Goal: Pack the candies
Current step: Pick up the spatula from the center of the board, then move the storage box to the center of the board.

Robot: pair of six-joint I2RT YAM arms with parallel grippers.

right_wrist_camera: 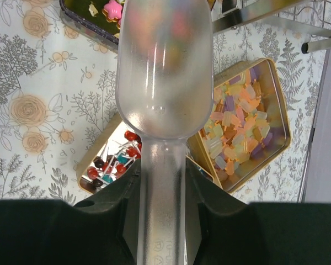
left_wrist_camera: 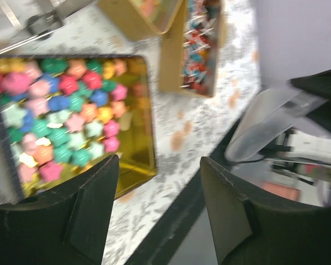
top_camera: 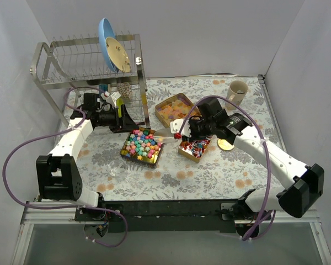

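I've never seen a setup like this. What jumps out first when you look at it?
The pastel star candies filling a gold tin at the middle of the flowered table jump out first. Just right of them, the right gripper holds a clear scoop near the red-white-blue sweets, with orange-yellow sweets behind. At rear left, a dish rack carries a blue plate.

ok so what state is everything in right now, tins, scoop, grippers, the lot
star candy tin: open, mostly full
orange-yellow candy tin: open, filled
red-white-blue candy tin: open, filled
scoop: gripped by its handle, contents unclear
left gripper: open, empty
right gripper: shut on scoop
mug: upright
blue plate: standing on edge
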